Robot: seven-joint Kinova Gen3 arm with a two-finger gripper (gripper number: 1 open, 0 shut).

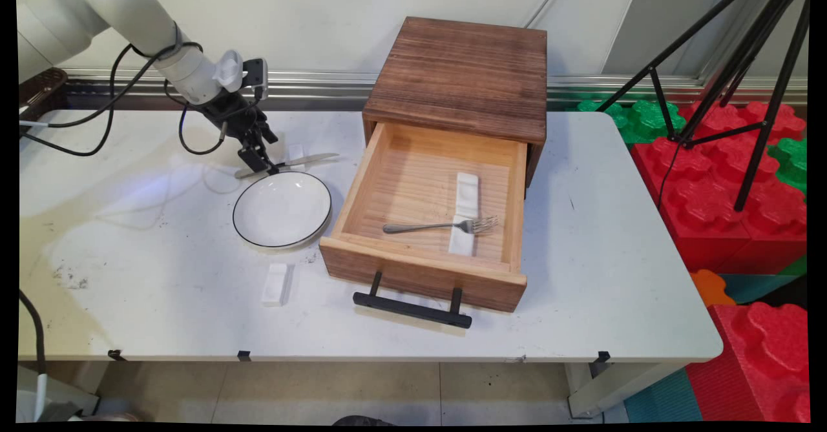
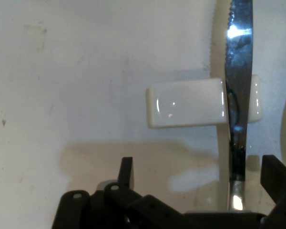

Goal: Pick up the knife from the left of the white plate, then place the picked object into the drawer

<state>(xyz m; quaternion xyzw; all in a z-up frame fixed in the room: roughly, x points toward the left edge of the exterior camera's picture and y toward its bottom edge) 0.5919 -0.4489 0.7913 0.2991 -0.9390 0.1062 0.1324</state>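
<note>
At the desk's far left: the white arm reaches down from the upper left, black cables hanging from it.
Pincer (image 1: 261,161): low over the desk (image 1: 129,277), just behind the plate; in the hand view its 2 fingers (image 2: 126,172) stand wide apart, gripping nothing, with the knife's handle between them, nearer 1 finger.
Knife (image 1: 287,164): silver, lying flat on the desk behind the plate, its serrated blade pointing toward the drawer box; in the hand view it lies across a small white rest (image 2: 188,102).
Knife rest: white, glossy, oblong, under the blade's middle; whether the fingers touch the handle is hard to tell.
Plate (image 1: 282,209): round, white with a thin dark rim, nothing on it, just in front of the pincer and just left of the drawer.
Second rest (image 1: 276,283): 1 more white oblong block, on the desk in front of the plate, near the drawer's front left corner.
Drawer box (image 1: 462,77): dark wood, at the desk's far middle.
Drawer (image 1: 362,193): pulled fully out toward the near side, pale wood inside, black bar handle (image 1: 411,308) on its front.
Fork (image 1: 442,226): silver, inside the drawer, lying crosswise, tines to the right and resting on a long white rest (image 1: 466,193).
Right of the desk: red and green foam blocks (image 1: 730,199) and a black tripod (image 1: 743,57).
</note>
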